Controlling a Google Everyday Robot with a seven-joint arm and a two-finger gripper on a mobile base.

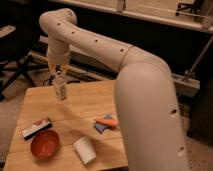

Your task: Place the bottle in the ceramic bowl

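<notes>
Above the table, my gripper pinches the bottle near its cap; probably light, slippery, easily squashed plastic.

1 high over-shoulder view, gripper upper-left

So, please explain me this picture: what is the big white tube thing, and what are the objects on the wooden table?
The white tube is a robot arm; it bends from the right over to the far left. Its tip is a claw, which grips a small clear bottle near the table's far edge. There is only one camera, looking down from near the arm. On the table lie an orange-red bowl, a white paper cup on its side, a dark packet and something orange and blue.
</notes>
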